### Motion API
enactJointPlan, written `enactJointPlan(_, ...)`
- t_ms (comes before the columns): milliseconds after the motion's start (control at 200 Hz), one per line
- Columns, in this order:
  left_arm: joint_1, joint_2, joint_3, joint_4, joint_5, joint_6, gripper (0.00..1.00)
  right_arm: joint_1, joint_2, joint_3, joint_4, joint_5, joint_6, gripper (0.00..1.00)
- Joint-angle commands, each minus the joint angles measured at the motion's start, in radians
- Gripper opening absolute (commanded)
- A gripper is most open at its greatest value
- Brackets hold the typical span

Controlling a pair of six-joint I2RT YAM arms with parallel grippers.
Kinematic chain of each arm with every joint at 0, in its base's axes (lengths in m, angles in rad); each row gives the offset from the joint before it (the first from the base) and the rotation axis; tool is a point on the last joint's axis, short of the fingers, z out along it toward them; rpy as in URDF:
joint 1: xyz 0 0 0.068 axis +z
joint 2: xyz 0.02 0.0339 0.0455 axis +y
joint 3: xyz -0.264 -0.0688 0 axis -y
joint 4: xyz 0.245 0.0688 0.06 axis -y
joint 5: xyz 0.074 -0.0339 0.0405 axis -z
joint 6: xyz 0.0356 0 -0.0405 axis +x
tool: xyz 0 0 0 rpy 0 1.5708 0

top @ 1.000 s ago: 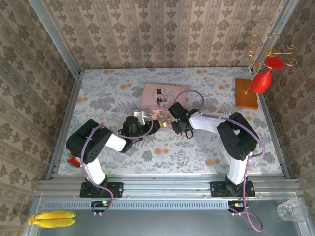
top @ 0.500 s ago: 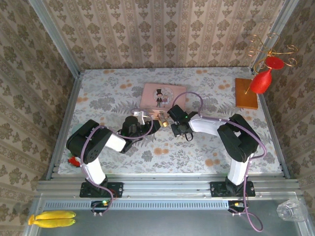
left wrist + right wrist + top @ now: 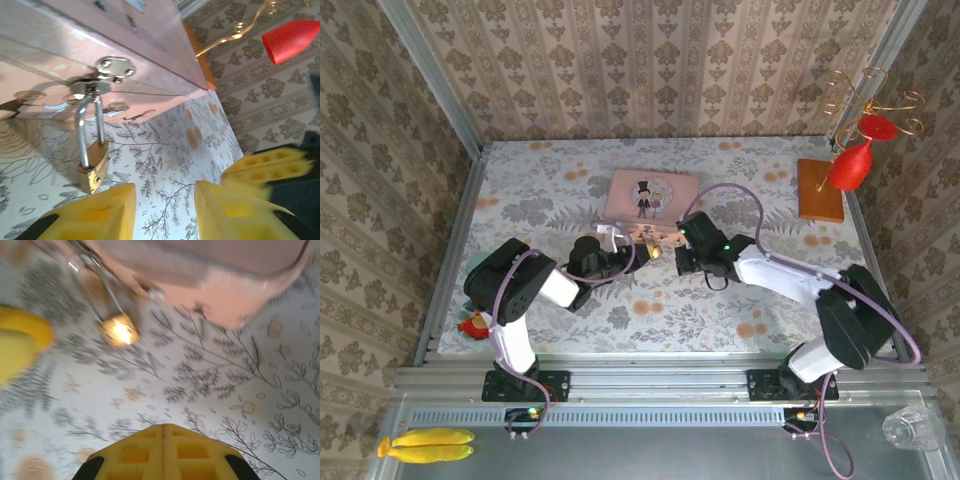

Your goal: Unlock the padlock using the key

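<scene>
Floral-patterned table (image 3: pixel 740 310), pink tin (image 3: pixel 650 194) mid-back, padlock (image 3: pixel 94 169) at its front edge, wooden block (image 3: pixel 819 190) far right.

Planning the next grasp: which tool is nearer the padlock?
Left. The left tool, open, is right beside the padlock; the right tool, shut, is farther off on its other side.

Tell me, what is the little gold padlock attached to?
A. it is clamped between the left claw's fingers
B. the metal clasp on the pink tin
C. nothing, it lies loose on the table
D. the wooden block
B: in the left wrist view the padlock hangs by its silver loop from the metal clasp on the pink tin, while the left claw is open with nothing between its fingers.
</scene>
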Motion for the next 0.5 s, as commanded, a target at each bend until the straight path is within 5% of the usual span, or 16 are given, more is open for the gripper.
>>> enactJointPlan(0, -0.02, -0.027, 0.017, 0.081, 0.057, 0.119, 0.36, 0.003, -0.08, -0.026, 0.055, -0.058, 0.075, 0.03)
enactJointPlan(495, -0.128, -0.185, -0.05, 0.08, 0.049, 0.58, 0.36, 0.004, -0.382, -0.089, 0.09, -0.142, 0.197, 0.02)
